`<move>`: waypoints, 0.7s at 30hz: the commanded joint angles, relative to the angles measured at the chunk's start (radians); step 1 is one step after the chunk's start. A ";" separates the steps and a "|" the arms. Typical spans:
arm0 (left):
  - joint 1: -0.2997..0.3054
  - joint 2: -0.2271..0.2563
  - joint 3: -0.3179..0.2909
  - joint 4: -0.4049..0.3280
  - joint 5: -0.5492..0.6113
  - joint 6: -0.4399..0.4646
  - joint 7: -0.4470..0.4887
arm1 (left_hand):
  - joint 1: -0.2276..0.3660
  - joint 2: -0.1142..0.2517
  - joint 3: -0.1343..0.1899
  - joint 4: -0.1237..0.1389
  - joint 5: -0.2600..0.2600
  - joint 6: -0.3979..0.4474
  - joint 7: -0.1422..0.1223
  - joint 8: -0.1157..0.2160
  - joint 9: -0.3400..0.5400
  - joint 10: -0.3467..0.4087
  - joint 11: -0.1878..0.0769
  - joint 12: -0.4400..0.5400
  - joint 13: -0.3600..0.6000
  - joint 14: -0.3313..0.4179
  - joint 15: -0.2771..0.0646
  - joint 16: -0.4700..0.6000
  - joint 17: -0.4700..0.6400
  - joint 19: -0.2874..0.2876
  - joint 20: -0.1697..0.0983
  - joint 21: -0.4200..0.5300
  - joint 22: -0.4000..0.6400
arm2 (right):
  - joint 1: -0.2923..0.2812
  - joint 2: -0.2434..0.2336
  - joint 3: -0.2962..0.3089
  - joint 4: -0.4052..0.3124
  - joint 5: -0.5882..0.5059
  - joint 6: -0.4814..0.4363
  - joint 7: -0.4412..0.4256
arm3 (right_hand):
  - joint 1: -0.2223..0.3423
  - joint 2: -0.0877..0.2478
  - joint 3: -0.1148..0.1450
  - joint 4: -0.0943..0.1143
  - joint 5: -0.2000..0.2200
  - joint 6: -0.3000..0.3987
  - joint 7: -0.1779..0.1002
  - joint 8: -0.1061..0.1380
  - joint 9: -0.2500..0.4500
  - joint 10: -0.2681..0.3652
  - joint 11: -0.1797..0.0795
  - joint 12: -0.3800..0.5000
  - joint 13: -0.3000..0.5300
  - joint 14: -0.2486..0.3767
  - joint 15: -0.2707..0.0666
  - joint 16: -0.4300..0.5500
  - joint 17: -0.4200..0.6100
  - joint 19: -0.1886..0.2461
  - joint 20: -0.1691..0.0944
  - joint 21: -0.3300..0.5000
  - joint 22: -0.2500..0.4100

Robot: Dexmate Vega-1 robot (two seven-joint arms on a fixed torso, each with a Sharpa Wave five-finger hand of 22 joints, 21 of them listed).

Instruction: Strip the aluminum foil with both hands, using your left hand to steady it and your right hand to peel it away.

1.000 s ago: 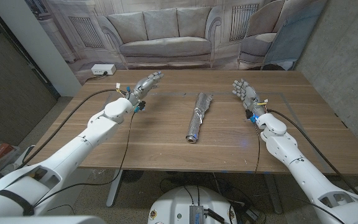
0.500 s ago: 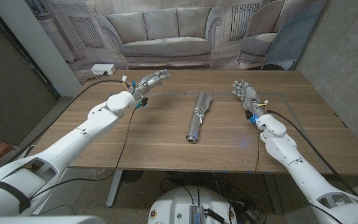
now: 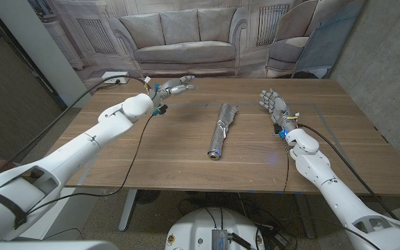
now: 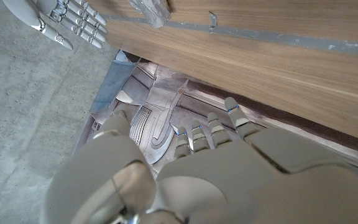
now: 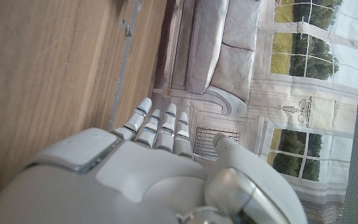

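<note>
The foil roll (image 3: 219, 130) lies on the wooden desk (image 3: 186, 160) between the two hands, touched by neither. It is a long crinkled silver tube with its wider, ragged end pointing away from the robot and its round open end pointing toward it.

The left hand (image 3: 171, 87) hangs above the far part of the desk, well off to the left of the foil roll and beyond its far end. Its fingers are stretched out and slightly apart, reaching toward the middle of the desk, and it holds nothing. In the left wrist view the left hand (image 4: 185, 168) shows its palm with fingers extended and spread, and the far end of the foil roll (image 4: 151, 9) peeks in on the desk surface.

The right hand (image 3: 274, 105) stands to the right of the foil roll, near its far end but clearly apart from it. Its fingers point up and away, close side by side, with nothing in them. The right wrist view shows the right hand (image 5: 148, 168) with straight fingers side by side beside the desk surface (image 5: 48, 68).

Behind the desk hangs a backdrop (image 3: 186, 35) printed with a sofa.
</note>
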 commanded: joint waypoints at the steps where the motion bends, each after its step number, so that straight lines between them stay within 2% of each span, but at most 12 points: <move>1: -0.024 0.021 0.034 -0.063 0.094 0.042 -0.010 | 0.009 -0.005 -0.002 -0.007 0.000 -0.008 0.000 -0.006 0.003 -0.001 0.001 -0.004 0.002 -0.001 -0.005 -0.003 0.002 0.002 -0.003 -0.007 0.001 | -0.001 0.009 0.003 0.010 0.001 0.013 0.001 | -0.010 -0.001 0.004 -0.007 -0.004 0.009 -0.001 0.007 0.006 0.012 0.001 0.008 0.003 0.010 -0.005 0.003 0.002 -0.001 -0.092 0.007 0.002; 9: -0.017 0.017 0.038 -0.101 0.115 0.095 0.007 | 0.011 -0.014 -0.007 -0.010 0.000 -0.007 -0.002 -0.007 0.004 0.000 -0.002 -0.004 0.002 -0.003 0.003 -0.002 0.003 -0.004 0.007 -0.011 0.002 | -0.002 0.012 0.004 0.013 0.003 0.020 0.003 | -0.011 -0.001 0.003 -0.008 -0.004 0.011 -0.001 0.007 0.006 0.015 0.003 0.009 0.003 0.011 -0.005 0.003 0.001 0.001 -0.091 0.006 0.002; 17: -0.012 0.017 0.062 -0.234 0.176 0.332 0.044 | 0.006 -0.024 -0.016 -0.009 0.001 -0.003 -0.005 -0.006 0.004 0.011 -0.005 -0.001 0.003 0.001 0.013 0.002 0.005 0.001 0.013 -0.011 0.003 | -0.004 0.013 0.008 0.018 0.005 0.028 0.006 | -0.013 0.000 0.003 -0.010 -0.004 0.013 -0.001 0.007 0.006 0.016 0.000 0.008 0.003 0.013 -0.005 0.002 0.001 0.002 -0.090 0.006 0.001; 18: -0.015 0.022 0.068 -0.235 0.183 0.326 0.044 | 0.005 -0.026 -0.018 -0.009 0.001 -0.003 -0.007 -0.006 0.004 0.014 -0.005 0.001 0.003 0.002 0.014 0.003 0.006 0.003 0.016 -0.011 0.003 | -0.004 0.013 0.008 0.020 0.005 0.028 0.007 | -0.013 0.000 0.003 -0.010 -0.004 0.013 -0.001 0.007 0.006 0.016 0.004 0.009 0.003 0.013 -0.006 0.002 0.001 0.002 -0.090 0.006 0.001; 20: -0.017 0.016 0.072 -0.268 0.186 0.400 0.045 | 0.003 -0.029 -0.020 -0.008 0.001 -0.004 -0.006 -0.006 0.004 0.015 -0.007 0.001 0.003 0.005 0.012 0.004 0.006 0.007 0.016 -0.010 0.004 | -0.003 0.013 0.008 0.021 0.005 0.029 0.008 | -0.013 0.000 0.003 -0.011 -0.004 0.013 -0.001 0.007 0.006 0.016 0.005 0.009 0.003 0.013 -0.006 0.002 0.001 0.002 -0.090 0.006 0.001; 21: -0.022 0.023 0.079 -0.267 0.189 0.385 0.037 | 0.002 -0.030 -0.021 -0.008 0.001 -0.003 -0.007 -0.006 0.004 0.016 -0.007 0.001 0.003 0.007 0.010 0.005 0.006 0.009 0.016 -0.009 0.004 | -0.003 0.013 0.007 0.021 0.006 0.029 0.008 | -0.013 0.001 0.004 -0.011 -0.004 0.014 -0.001 0.007 0.006 0.017 0.004 0.009 0.003 0.013 -0.006 0.002 0.001 0.002 -0.090 0.006 0.001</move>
